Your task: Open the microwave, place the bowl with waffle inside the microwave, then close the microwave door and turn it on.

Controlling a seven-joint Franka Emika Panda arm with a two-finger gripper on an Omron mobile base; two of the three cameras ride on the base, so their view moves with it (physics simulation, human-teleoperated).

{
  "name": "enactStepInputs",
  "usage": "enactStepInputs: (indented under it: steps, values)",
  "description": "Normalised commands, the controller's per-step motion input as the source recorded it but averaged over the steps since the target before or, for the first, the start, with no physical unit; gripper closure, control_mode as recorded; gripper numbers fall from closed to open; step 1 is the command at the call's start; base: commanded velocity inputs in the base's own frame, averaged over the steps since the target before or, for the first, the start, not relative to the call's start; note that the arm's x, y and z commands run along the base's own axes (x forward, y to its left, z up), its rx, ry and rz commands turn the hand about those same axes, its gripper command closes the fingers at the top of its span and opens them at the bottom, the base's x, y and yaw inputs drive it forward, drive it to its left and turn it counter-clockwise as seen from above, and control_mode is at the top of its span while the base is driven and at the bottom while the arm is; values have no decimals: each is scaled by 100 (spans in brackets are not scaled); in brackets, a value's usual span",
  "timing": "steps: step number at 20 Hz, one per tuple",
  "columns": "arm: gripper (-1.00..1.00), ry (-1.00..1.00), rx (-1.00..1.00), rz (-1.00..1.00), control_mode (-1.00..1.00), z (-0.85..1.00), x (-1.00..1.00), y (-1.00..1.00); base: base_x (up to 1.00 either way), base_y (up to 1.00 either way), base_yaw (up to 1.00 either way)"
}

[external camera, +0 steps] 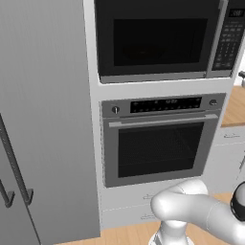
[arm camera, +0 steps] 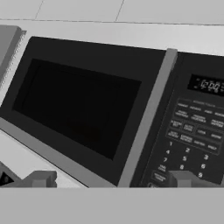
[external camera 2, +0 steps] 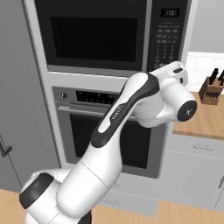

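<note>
The microwave door (arm camera: 83, 109) is sitting shut, flush in the face of the microwave (external camera: 165, 40), which is built into the tall cabinet above the steel oven (external camera: 160, 143). Its slim grey handle (arm camera: 148, 118) is running down the door's right edge, just beside the black keypad panel (arm camera: 192, 131) with its small lit display (arm camera: 209, 85). Opening this door is, I judge, the step I am working on, and to do it well I am aiming for that handle alone: the keypad is lying so close to it that a finger straying right would be pressing buttons instead. I am planning to bring one finger in behind the bar, hook it, and pull along an arc, since the door looks hinged on its left side and a straight tug could slip off.

My gripper (arm camera: 111, 178) is standing wide open and holding nothing, facing the microwave front from slightly below. In the hand view the handle is running between my two finger tips, a little right of the middle, and it is apart from them, not touching. The door window is lying to the left of my line, the keypad to the right.

In the right base view my arm (external camera 2: 131, 105) is reaching up across the oven toward the microwave, with a wooden bench (external camera 2: 205, 118) and a knife block (external camera 2: 212, 89) off to the right.
</note>
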Motion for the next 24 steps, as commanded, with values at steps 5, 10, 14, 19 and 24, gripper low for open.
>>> enactStepInputs:
  steps: [5, 10, 14, 19, 24]
  values:
    - [100, -1, -8, 2, -100, -5, 21, 15, 0, 0, 0]
    - [100, -2, -11, 2, -100, 0, 43, 8, 0, 0, 0]
    - [100, -10, -15, 0, -100, 0, 22, 0, 0, 0, 0]
    - [100, -16, -11, 0, -100, 0, 14, -4, 0, 0, 0]
    - [100, -2, -15, 0, -100, -2, 0, 0, 0, 0, 0]
